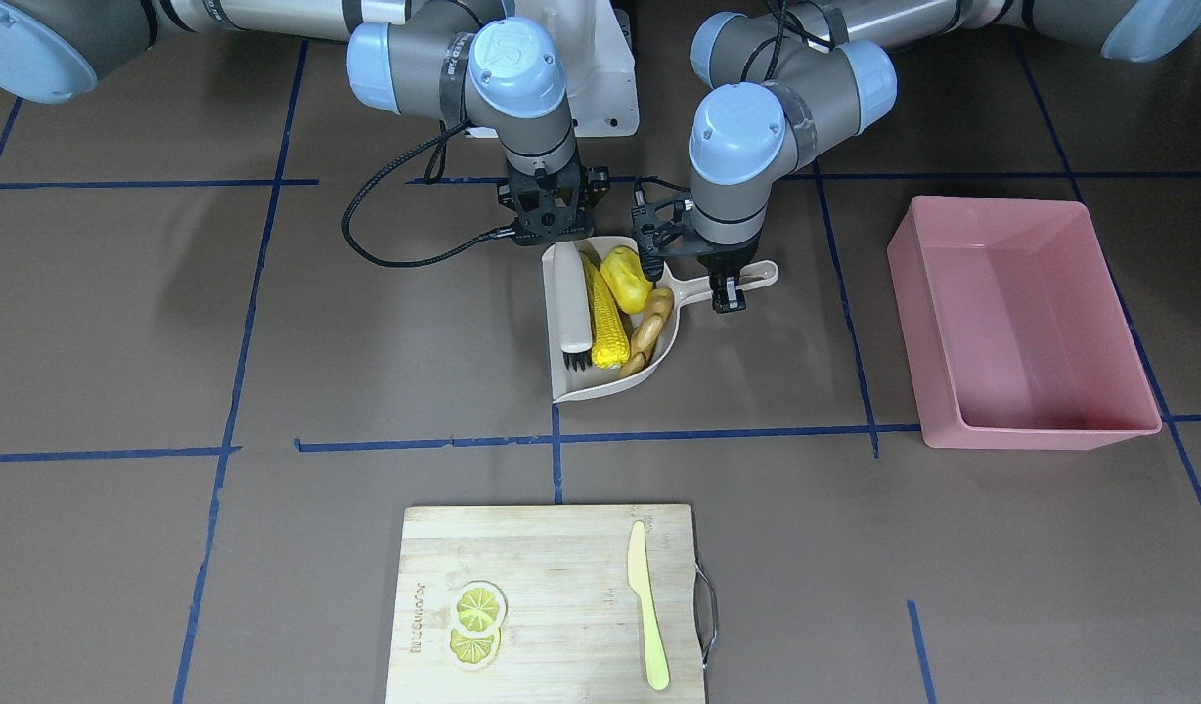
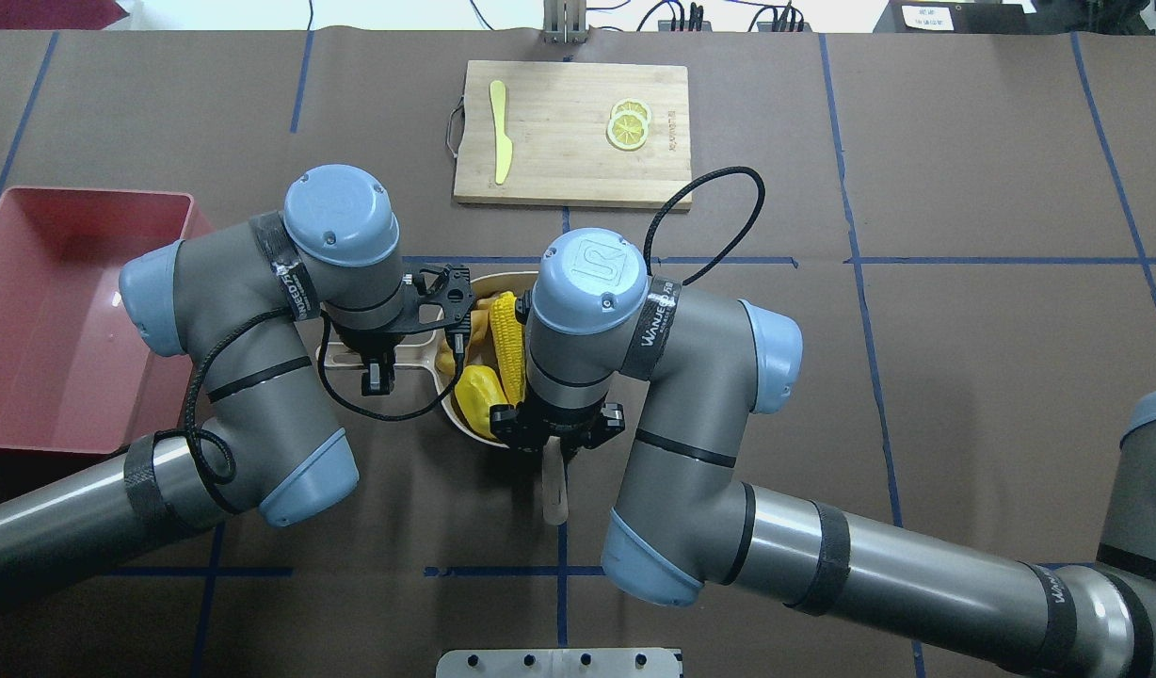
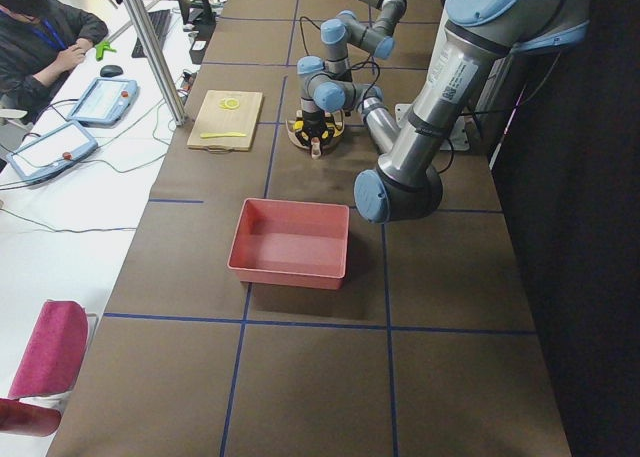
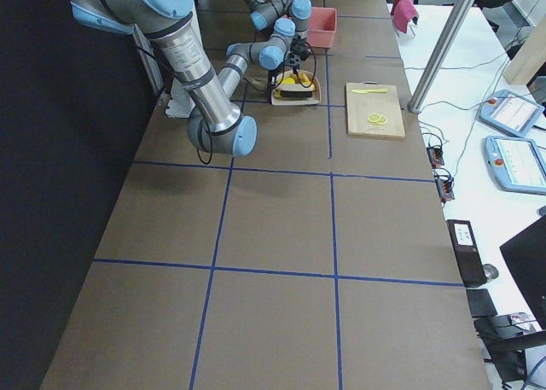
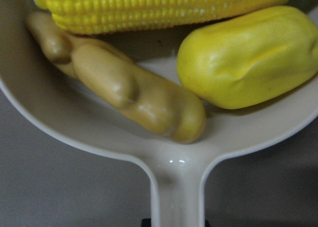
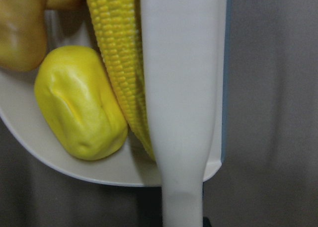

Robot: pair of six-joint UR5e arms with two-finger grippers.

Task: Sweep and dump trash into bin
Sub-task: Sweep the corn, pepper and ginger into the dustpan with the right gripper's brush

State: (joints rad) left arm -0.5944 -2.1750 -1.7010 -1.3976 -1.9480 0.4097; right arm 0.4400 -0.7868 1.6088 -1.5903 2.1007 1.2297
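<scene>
The pink bin stands on the counter on the robot's left, well apart from the dustpan, and shows nothing inside. It seems to be waiting for the dump.

The beige dustpan lies flat between the two arms, its open mouth facing the robot's right. The left pincer is closed down over the pan's handle, probably so the pan can be lifted and carried.

The brush lies across the pan along the side away from the bin, bristles towards the cutting board. The right pincer grips its handle near the pan's wall on the robot's side. That placement suggests the sweeping stroke is finished.

All the trash is inside the pan:
- The corn cob lies against the brush.
- The ginger root lies along the wall on the bin side.
- The potato-like lump sits on the robot's side, touching both.

So the sweep looks done and the dump is not.

The wooden cutting board lies beyond the pan's far side, apart from it. It carries a yellow-green knife and two lemon slices, none of them trash.

No object shows between pan and bin. The real obstruction is the brush resting in the pan with the right arm over it. It probably needs to clear off first. The pan's mouth should also be kept up on the way, or the load could slide out.
</scene>
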